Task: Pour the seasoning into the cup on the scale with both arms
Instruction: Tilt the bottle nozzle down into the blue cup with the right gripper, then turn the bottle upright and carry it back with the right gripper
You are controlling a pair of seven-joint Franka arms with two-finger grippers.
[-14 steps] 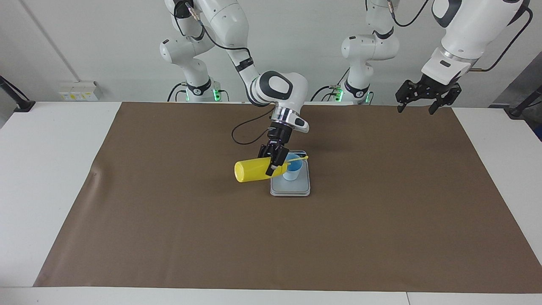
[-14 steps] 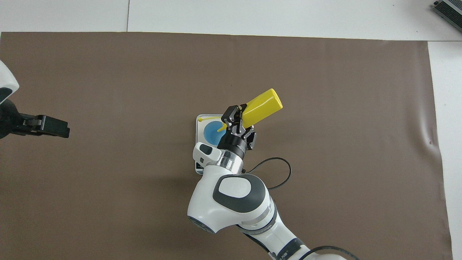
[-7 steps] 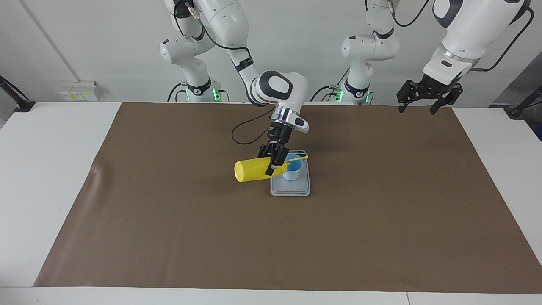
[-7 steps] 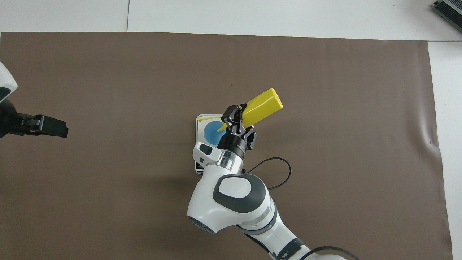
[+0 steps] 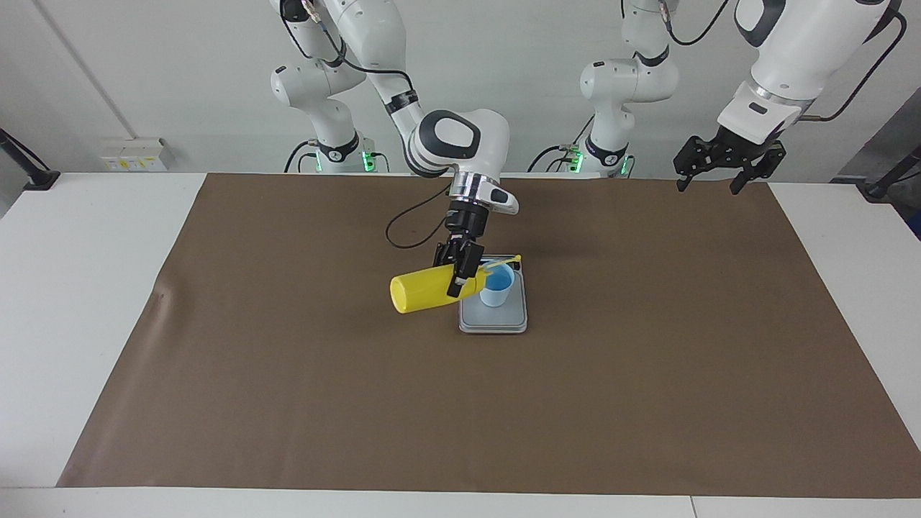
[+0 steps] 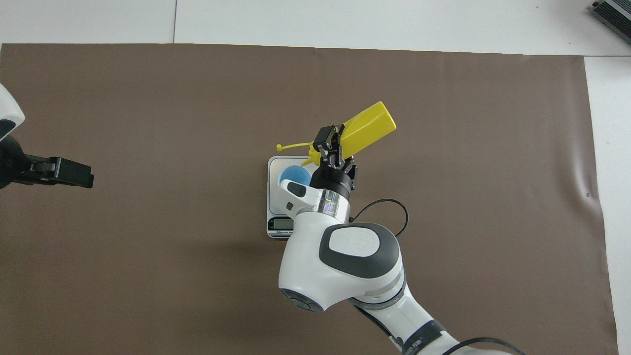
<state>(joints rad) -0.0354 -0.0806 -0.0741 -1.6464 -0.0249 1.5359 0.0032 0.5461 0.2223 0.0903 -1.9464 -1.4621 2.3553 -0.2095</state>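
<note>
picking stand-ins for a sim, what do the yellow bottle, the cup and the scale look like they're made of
Yellow bottle: looks like soft matte plastic, opaque, with a thin moulded strap at the nozzle; the right hand grips it.
Cup: probably smooth plastic, light blue, thin-walled; could be coated paper.
Scale: silver-grey, a dull sheen; brushed metal or painted plastic, can't tell which.

You have two white arms in front of you, built from rounded glossy shells with dark grey oval caps at the joints and a polished silver ring at the right arm's [image 5: 460, 137] wrist. Black cables run along the links and loop free near the wrists. Each base carries a black collar with a small green light. The left arm [image 5: 784, 50] and the right both end in black skeletal grippers made of angular linked bars.
</note>
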